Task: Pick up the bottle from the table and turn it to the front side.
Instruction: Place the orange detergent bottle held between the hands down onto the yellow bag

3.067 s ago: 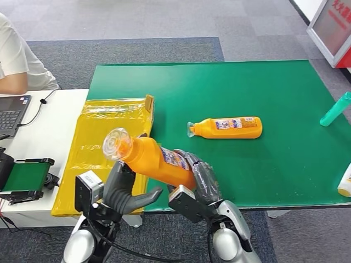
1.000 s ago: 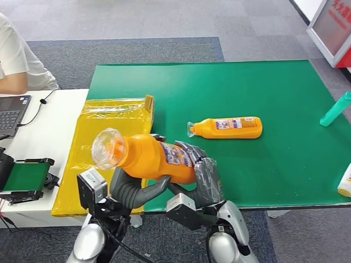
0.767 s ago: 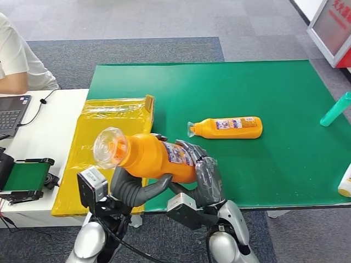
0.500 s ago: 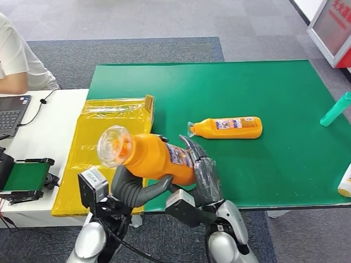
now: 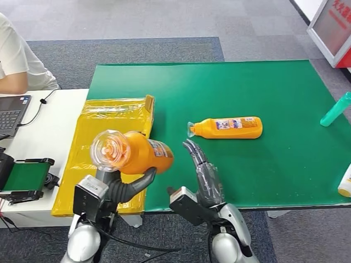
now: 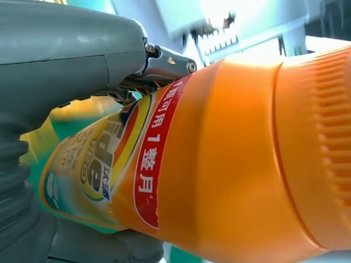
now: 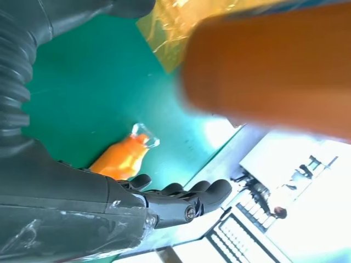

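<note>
The left hand [image 5: 124, 186] is gripping the orange bottle [image 5: 139, 154] around its body, thumb curling under it and the darker fingers pressing from the far side, with the bottle lying roughly level above the near table edge and its clear cap [image 5: 109, 150] pointing toward the camera. The right hand [image 5: 203, 175] is standing just beside the bottle's base end, touching nothing, its fingers [image 5: 193, 153] spread and pointing up and away from the robot.

The main risk looks to be a slip: the bottle is being carried by one hand alone, the label is glossy, and the grip in the left wrist view is sitting around the labelled middle, so the long body could be sliding down out of the fingers. A roll in the grasp would also be turning the label away from the front. If it drops, it may be landing on the yellow bag [image 5: 103, 131] under the hand or off the green table [image 5: 256, 175] altogether.

The left forearm is rising from below with the wrist bent so the palm is cupping upward. The right forearm is coming in low, hand upright, palm facing the bottle. A second orange bottle [image 5: 225, 127] is lying well beyond the right hand.
</note>
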You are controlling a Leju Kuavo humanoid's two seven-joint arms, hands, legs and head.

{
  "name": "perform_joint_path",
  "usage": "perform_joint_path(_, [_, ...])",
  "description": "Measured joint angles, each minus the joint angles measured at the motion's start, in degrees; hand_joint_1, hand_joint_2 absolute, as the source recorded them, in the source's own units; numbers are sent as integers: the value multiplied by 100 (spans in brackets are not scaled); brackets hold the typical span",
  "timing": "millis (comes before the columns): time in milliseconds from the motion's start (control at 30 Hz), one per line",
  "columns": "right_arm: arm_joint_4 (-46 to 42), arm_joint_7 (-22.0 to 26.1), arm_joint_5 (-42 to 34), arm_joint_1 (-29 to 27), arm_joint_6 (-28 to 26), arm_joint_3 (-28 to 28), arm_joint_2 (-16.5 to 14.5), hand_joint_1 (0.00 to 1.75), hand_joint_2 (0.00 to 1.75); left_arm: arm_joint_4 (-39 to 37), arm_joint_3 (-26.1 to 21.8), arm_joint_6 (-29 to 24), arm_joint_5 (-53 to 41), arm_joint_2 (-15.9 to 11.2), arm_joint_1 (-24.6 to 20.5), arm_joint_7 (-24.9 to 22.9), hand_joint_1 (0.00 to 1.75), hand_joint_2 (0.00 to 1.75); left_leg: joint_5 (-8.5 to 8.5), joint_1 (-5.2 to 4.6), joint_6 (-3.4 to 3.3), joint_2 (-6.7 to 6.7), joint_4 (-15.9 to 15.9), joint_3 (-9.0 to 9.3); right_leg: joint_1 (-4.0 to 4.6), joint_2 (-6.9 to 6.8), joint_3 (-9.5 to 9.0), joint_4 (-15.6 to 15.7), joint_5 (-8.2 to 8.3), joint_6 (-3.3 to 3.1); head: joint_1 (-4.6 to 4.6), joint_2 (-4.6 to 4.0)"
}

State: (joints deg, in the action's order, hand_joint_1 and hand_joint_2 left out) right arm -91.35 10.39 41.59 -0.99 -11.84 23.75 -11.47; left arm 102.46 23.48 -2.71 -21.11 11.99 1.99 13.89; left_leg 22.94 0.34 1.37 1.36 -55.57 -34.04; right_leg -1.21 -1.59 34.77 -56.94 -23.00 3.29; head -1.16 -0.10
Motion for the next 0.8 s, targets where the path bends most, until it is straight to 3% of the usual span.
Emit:
perform_joint_path(67, [-61, 15, 2, -71, 29, -107, -3, 0, 175, 45, -236, -177, -619, 39, 37, 39, 175, 175, 0, 0, 0, 0, 0, 0, 0, 0, 0, 0, 0, 0, 1, 1])
perform_joint_path(200, [-341, 85, -10, -228, 145, -309, -36, 0, 175, 151, -798, -736, -2747, 59, 25, 45, 175, 175, -2, 0, 1, 0, 0, 1, 0, 0, 0, 0, 1, 0, 1, 1])
perform_joint_path(300, [-577, 126, -18, -318, 230, -397, -61, 0, 175, 156, -1221, -870, -3581, 62, -33, -27, 175, 175, -2, 0, 2, 0, 0, 1, 1, 1, 1, 0, 1, -1, 2, 1])
perform_joint_path(500, [-857, 143, -17, -399, 290, -474, -91, 0, 175, 156, -1650, -924, -3848, 93, -90, -33, 175, 175, -3, 0, 1, 0, 0, 1, 0, 1, 0, 0, 1, 0, 1, 1])
perform_joint_path(800, [-957, 144, -17, -429, 297, -543, -112, 0, 175, 156, -1828, -929, -3885, 137, -101, -32, 175, 175, -2, -1, 1, 0, 0, 1, 0, 1, 1, 0, 1, 0, 1, 1])
